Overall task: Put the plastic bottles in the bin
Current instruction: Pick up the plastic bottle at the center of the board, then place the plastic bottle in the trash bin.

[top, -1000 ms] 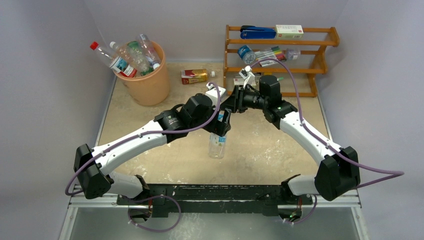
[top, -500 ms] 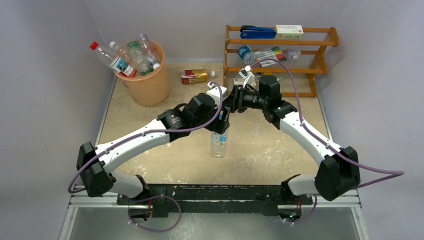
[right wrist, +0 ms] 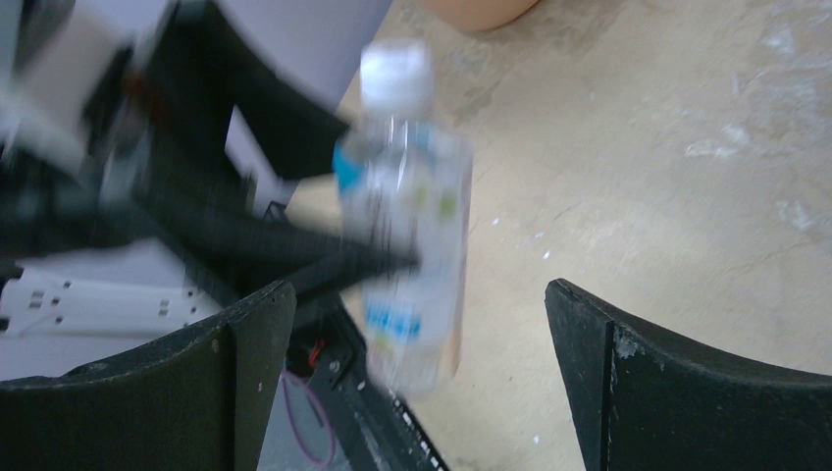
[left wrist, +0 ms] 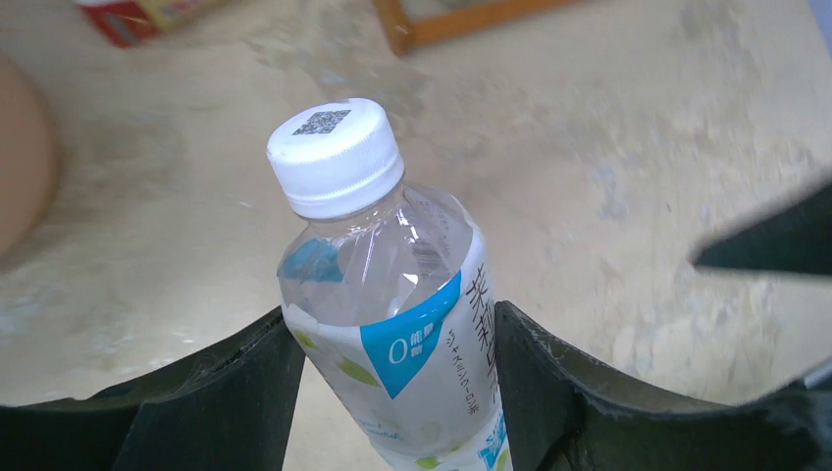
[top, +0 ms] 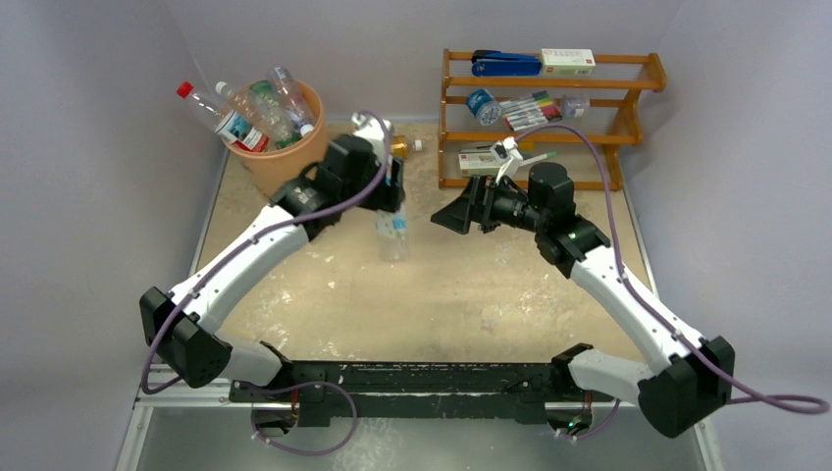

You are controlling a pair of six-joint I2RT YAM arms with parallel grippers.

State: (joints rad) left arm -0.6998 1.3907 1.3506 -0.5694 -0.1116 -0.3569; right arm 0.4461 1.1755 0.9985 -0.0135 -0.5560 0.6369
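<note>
Left gripper [top: 391, 208] clamps the labelled body of a clear plastic bottle with white cap and blue-green label [left wrist: 388, 294], cap uppermost. Just left of this gripper stands a round peach-orange plastic bin [top: 294, 177], which contains several clear plastic bottles [top: 257, 116]. To its right, apart from the held bottle, the right gripper [top: 443, 214] faces it, jaws spread wide and empty. Beyond the right gripper stands a brown wooden rack [top: 628, 118].

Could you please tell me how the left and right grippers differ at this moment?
The left gripper is shut on the clear bottle; the right gripper stands open and empty. The left gripper is nearer the bin, the right gripper nearer the wooden rack. Both are black.
</note>
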